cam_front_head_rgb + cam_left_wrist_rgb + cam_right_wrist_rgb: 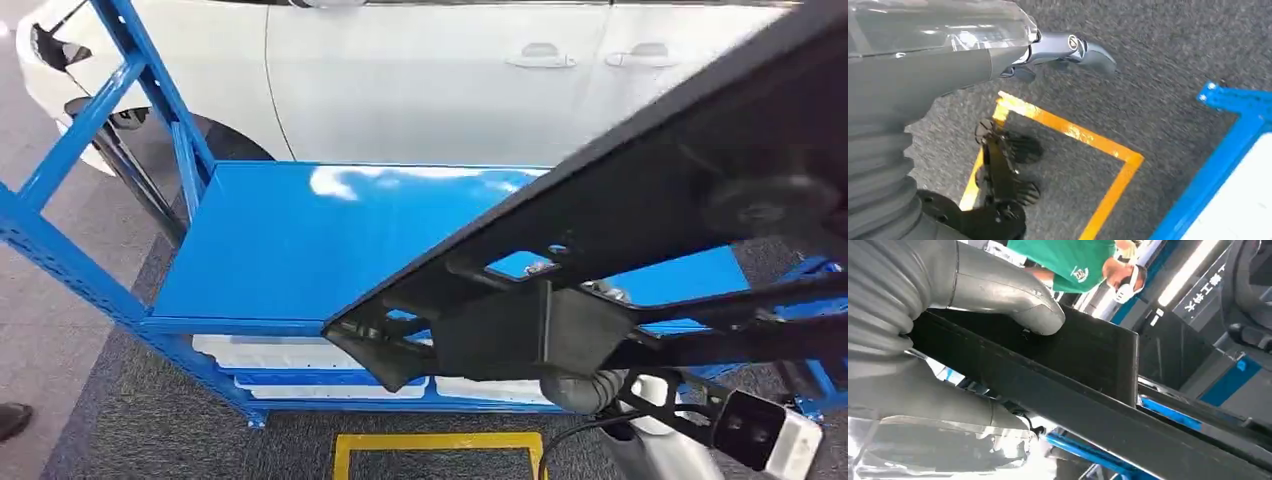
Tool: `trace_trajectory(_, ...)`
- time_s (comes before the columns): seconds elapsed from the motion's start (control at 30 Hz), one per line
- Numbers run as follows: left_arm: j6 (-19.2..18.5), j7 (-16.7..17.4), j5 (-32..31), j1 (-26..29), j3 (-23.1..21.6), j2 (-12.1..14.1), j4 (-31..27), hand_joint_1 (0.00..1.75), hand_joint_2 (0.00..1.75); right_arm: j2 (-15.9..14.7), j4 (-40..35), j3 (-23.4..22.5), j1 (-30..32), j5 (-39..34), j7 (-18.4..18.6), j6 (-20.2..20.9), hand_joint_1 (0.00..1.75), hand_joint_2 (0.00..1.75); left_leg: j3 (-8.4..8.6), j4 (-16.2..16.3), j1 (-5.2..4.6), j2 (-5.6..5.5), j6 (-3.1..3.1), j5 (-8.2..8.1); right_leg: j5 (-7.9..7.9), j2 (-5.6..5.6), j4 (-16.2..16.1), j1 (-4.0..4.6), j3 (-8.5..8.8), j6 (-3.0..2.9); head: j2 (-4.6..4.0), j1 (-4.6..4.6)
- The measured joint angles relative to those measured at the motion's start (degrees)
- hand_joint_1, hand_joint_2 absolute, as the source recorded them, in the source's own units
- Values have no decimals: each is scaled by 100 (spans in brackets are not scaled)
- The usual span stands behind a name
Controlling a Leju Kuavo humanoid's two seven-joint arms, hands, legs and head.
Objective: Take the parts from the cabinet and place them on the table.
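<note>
Part (640,200): long black frame-like panel, held tilted above blue cabinet (300,250), gripped by right hand (998,295), thumb pressed on upper face. Left hand (1068,50): hung over grey carpet (1173,50) beside yellow floor marking (1073,132), fingers loosely extended, nothing held. White car (420,70) parked behind cabinet. Person in green shirt (1068,260) seen beyond part.

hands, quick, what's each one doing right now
Left hand: holds nothing; open.
Right hand: holding the black part.
</note>
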Motion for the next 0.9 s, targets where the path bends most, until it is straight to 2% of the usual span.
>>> trace_trajectory(0.03, -2, 13, -57, -9, -2, -13, 0, 0, 175, 0, -71, -107, 55, -2, 0, 24, 175, 175, 3, -12, 17, 42, 47, 55, -156, 15, 152, -28, -87, 11, 0, 0)
trace_trajectory(0.1, -35, 31, -186, -21, -46, -9, 0, 0, 175, 0, -210, -304, 114, -26, 0, 28, 175, 175, -122, -14, -2, 62, 112, 142, -787, 6, 831, -36, -327, 35, 0, 0)
trace_trajectory(0.13, -57, 39, -255, -25, -89, -2, 0, 0, 175, 7, -290, -408, 167, -48, 0, 28, 175, 175, -184, -11, -16, 69, 114, 185, -1061, 5, 1274, -48, -454, 43, 0, 0)
trace_trajectory(0.17, -77, 55, -335, -31, -127, 18, 0, 0, 175, 7, -354, -500, 226, -48, 0, -22, 175, 175, -248, -8, -24, 81, 115, 226, -1223, 4, 1620, -51, -527, 50, 0, 0)
trace_trajectory(0.2, -98, 74, -413, -37, -177, 31, 0, 0, 175, 7, -409, -579, 264, -37, 0, -105, 175, 175, -310, 3, -29, 90, 110, 264, -1236, 4, 1745, -50, -506, 51, 0, 0)
trace_trajectory(0.23, -123, 85, -477, -48, -236, 48, 0, 0, 175, 7, -461, -638, 283, 2, 0, -235, 175, 175, -375, 17, -32, 98, 107, 304, -1136, 3, 1638, -51, -377, 45, 2, 0)
trace_trajectory(0.27, -142, 107, -531, -64, -280, 63, 0, 0, 175, 7, -522, -655, 289, 50, 0, -418, 175, 175, -448, 29, -36, 107, 98, 348, -936, 2, 1284, -49, -113, 25, 0, 0)
trace_trajectory(0.3, -160, 144, -579, -79, -317, 77, 0, 0, 175, 7, -573, -655, 296, 74, 0, -582, 175, 175, -501, 33, -40, 113, 84, 387, -756, -8, 805, -43, 214, -4, 0, 0)
trace_trajectory(0.33, -175, 190, -607, -97, -367, 85, 0, 0, 175, 7, -632, -649, 297, 103, 0, -766, 175, 175, -536, 40, -42, 114, 66, 430, -656, -39, 255, -31, 598, -46, 0, 0)
trace_trajectory(0.37, -177, 260, -623, -112, -398, 96, 0, 0, 175, 7, -695, -621, 280, 114, 0, -1009, 175, 175, -567, 45, -62, 116, 32, 467, -801, -91, -172, 7, 846, -73, 0, 0)
trace_trajectory(0.4, -181, 350, -623, -120, -411, 114, 0, 0, 175, 7, -725, -565, 273, 100, 0, -1223, 175, 175, -551, 19, -50, 129, -3, 513, -702, -83, -124, 31, 812, -74, 0, -2)
trace_trajectory(0.47, -177, 539, -562, -127, -417, 168, 0, 0, 175, 7, -743, -389, 185, 27, 0, -1539, 175, 175, -548, 1, -32, 155, -67, 596, -654, -54, -146, 63, 772, -123, 0, 0)
trace_trajectory(0.5, -166, 634, -518, -120, -415, 186, 0, 0, 175, 7, -743, -301, 166, -24, 0, -1585, 175, 175, -556, -25, -47, 158, -107, 651, -581, -51, -196, 48, 739, -171, 0, 0)
trace_trajectory(0.53, -151, 717, -463, -123, -409, 206, 0, 0, 175, 7, -741, -231, 149, -61, 0, -1543, 175, 175, -586, 7, -37, 136, -136, 576, -492, -70, -238, -2, 706, -216, 2, 0)
trace_trajectory(0.57, -127, 802, -407, -102, -393, 214, 0, 0, 175, 7, -736, -170, 132, -70, 0, -1441, 175, 175, -671, 158, -27, 107, -169, 295, -423, -67, -243, 7, 629, -247, 0, 0)
trace_trajectory(0.6, -92, 875, -349, -75, -367, 219, 0, 0, 175, 7, -730, -144, 137, -66, 0, -1316, 175, 175, -764, 469, -22, 103, -193, -58, -370, -66, -240, 11, 554, -284, 2, 0)
trace_trajectory(0.63, -45, 930, -307, -52, -337, 223, 0, 0, 175, 7, -715, -133, 153, -43, 0, -1193, 175, 175, -872, 873, -11, 102, -215, -384, -310, -64, -239, 22, 479, -295, 0, 0)
trace_trajectory(0.67, -4, 1004, -244, -35, -310, 223, 0, 0, 175, -11, -692, -122, 168, 15, 0, -1014, 175, 175, -959, 1311, -6, 103, -237, -629, -247, -63, -234, 29, 393, -301, 0, 0)
trace_trajectory(0.7, 50, 1086, -190, -20, -260, 221, 0, 0, 175, -24, -662, -109, 181, 59, 0, -845, 175, 175, -987, 1636, -4, 102, -251, -674, -177, -64, -219, 34, 293, -295, 0, 0)
trace_trajectory(0.73, 87, 1156, -149, -1, -214, 214, 0, 0, 175, -26, -630, -104, 181, 87, 0, -716, 175, 175, -912, 1698, 2, 102, -258, -536, -118, -64, -201, 34, 189, -288, 0, 0)
trace_trajectory(0.77, 125, 1251, -124, 13, -168, 210, 0, 0, 175, -26, -579, -102, 177, 123, 0, -548, 175, 175, -746, 1549, 4, 101, -257, -337, -64, -61, -173, 34, 86, -275, 0, 0)
trace_trajectory(0.8, 155, 1323, -96, 24, -129, 208, 0, 0, 175, -26, -535, -100, 167, 149, 0, -448, 175, 175, -483, 1221, 5, 100, -247, -137, -13, -58, -143, 32, -13, -262, 2, 0)
trace_trajectory(0.83, 168, 1377, -89, 32, -92, 208, 0, 0, 175, -26, -483, -102, 137, 155, 0, -407, 175, 175, -118, 731, 5, 97, -225, -29, 39, -49, -108, 32, -102, -241, 2, 0)
trace_trajectory(0.87, 168, 1412, -85, 27, -70, 210, 0, 0, 175, -26, -448, -102, 97, 157, 0, -398, 175, 175, 247, 199, -3, 68, -195, -206, 80, -48, -74, 39, -172, -212, 0, -2)
trace_trajectory(0.9, 168, 1432, -83, 20, -59, 216, 0, 0, 175, -26, -421, -109, 51, 162, 0, -400, 175, 175, 422, -175, -31, 46, -142, -325, 123, -47, -46, 48, -215, -174, 0, 0)
